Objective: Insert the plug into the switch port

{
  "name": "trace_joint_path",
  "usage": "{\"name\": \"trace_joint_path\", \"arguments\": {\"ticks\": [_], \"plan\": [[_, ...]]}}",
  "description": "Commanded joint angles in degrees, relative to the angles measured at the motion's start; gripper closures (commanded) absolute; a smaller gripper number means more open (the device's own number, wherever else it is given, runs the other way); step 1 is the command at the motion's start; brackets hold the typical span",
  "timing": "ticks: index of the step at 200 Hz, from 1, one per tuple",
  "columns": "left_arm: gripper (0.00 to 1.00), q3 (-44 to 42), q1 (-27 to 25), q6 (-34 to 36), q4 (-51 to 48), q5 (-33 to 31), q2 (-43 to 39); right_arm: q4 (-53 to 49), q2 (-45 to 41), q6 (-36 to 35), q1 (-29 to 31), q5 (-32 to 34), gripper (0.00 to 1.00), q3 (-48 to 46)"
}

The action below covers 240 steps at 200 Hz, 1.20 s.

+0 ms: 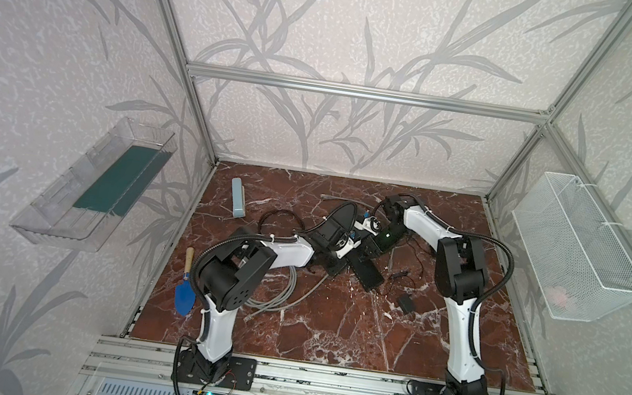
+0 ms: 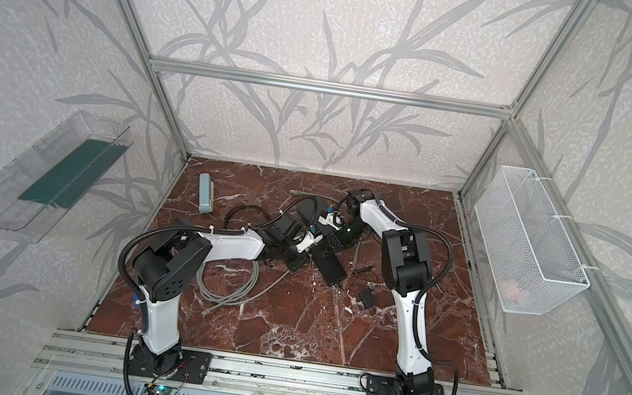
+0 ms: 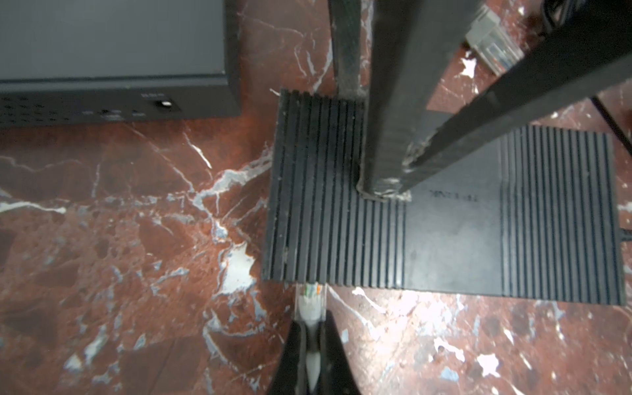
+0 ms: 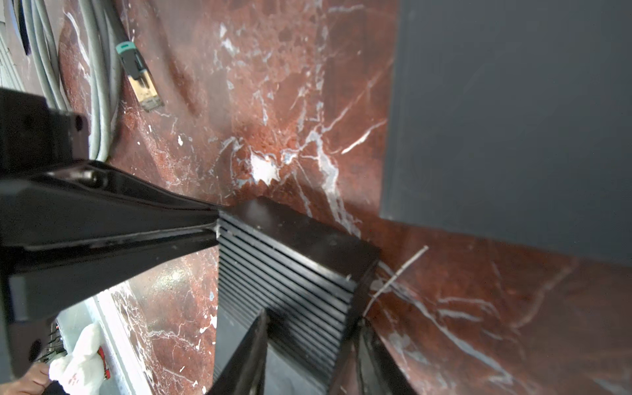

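clear plastic plug (image 3: 309,304) is pinched tight in my left jaws, nose at the black switch (image 3: 451,239) edge on the bench (image 3: 119,239), right jaws part open pressing its top, so insertion looks begun and needs a straight, level push.

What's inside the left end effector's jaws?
The left end effector pinches a clear plug, tip at the edge of the switch. The port face is hidden under the switch's top, so seating is unreadable.
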Motion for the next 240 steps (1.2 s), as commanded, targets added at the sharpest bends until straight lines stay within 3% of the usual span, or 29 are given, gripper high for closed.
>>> {"name": "trace_joint_path", "arguments": {"ticks": [1, 22, 56, 124, 162, 188, 211, 240], "plan": [[0.94, 3.3, -1.4, 4.2, 3.2, 7.1, -0.4, -4.6, 3.8, 0.1, 5.7, -7.3, 0.57, -1.1], [0.94, 3.5, -1.0, 5.1, -3.5, 4.2, -1.7, -0.4, 1.6, 6.4, 2.6, -9.2, 0.51, -3.0], [0.94, 0.7, 1.0, 5.2, -3.7, 4.4, -3.2, 5.6, -2.2, 13.3, 2.2, -8.8, 0.48, -6.6], [0.95, 0.6, 1.2, 6.4, -3.4, 8.8, -2.7, 8.5, 0.6, 18.2, 4.6, -0.6, 0.47, -7.8], [0.95, 0.1, 1.2, 6.3, -3.3, 10.1, -3.6, 11.7, -0.3, 21.3, 3.9, -0.8, 0.44, -8.3], [0.95, -0.7, 1.2, 5.1, -2.1, 9.9, -3.9, 12.8, -1.3, 21.5, 4.7, -0.3, 0.47, -8.0], [0.95, -1.1, 1.5, 4.4, -0.7, 9.3, -3.7, 9.4, -0.6, 18.2, 6.9, 4.6, 0.52, -7.7], [0.95, -0.5, 1.6, 4.4, -0.9, 8.9, -4.0, 13.0, -2.9, 16.8, 8.8, 4.9, 0.58, -15.0]]}}
